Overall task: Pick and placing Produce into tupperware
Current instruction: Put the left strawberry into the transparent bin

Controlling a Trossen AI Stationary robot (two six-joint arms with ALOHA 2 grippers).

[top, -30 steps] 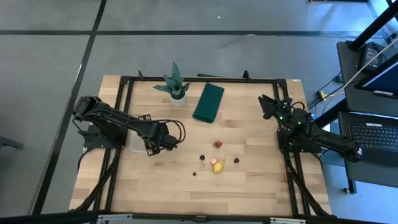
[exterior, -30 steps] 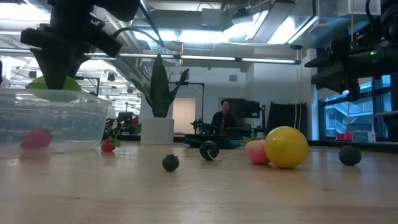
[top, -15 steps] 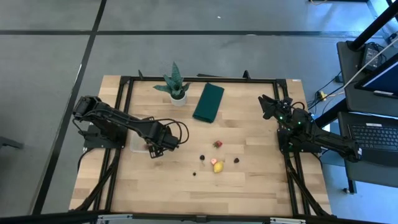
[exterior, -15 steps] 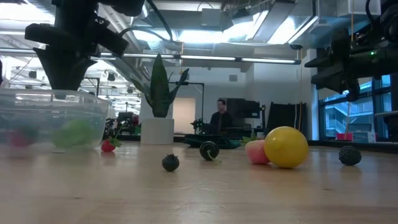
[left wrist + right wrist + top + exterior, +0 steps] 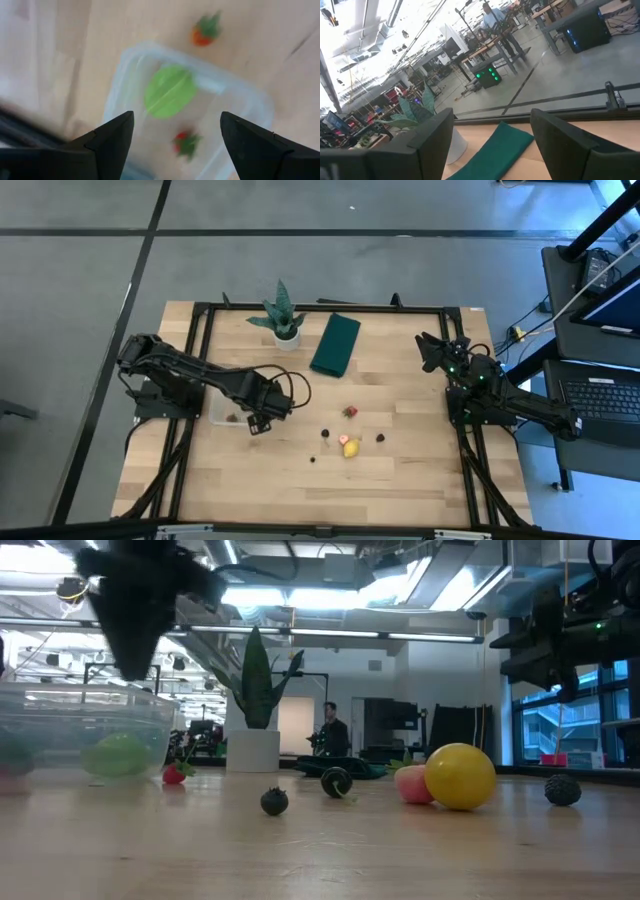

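On the wooden counter [image 5: 400, 470], the clear tupperware [image 5: 228, 416] sits at about nine o'clock from the middle, and the left gripper [image 5: 258, 420] hovers just beside its three-o'clock end, its fingers [image 5: 112, 142] spread wide and holding nothing. Inside the tupperware lie a light green leafy piece [image 5: 170, 91] and a red berry [image 5: 186, 142]; a third red piece [image 5: 204, 31] with green leaves lies on the bare wood just outside one wall. Toward four o'clock from the container, well apart from it, the loose produce is scattered: a red strawberry [image 5: 350, 411], a yellow piece [image 5: 351, 448] touching a pink one [image 5: 343, 439], and small dark berries [image 5: 380, 437] around them. The right gripper [image 5: 428, 348] waits at the counter's three-o'clock edge, fingers [image 5: 432, 145] apart and empty, near a dark green cloth [image 5: 335, 344] and a potted plant [image 5: 281, 315] at twelve o'clock.
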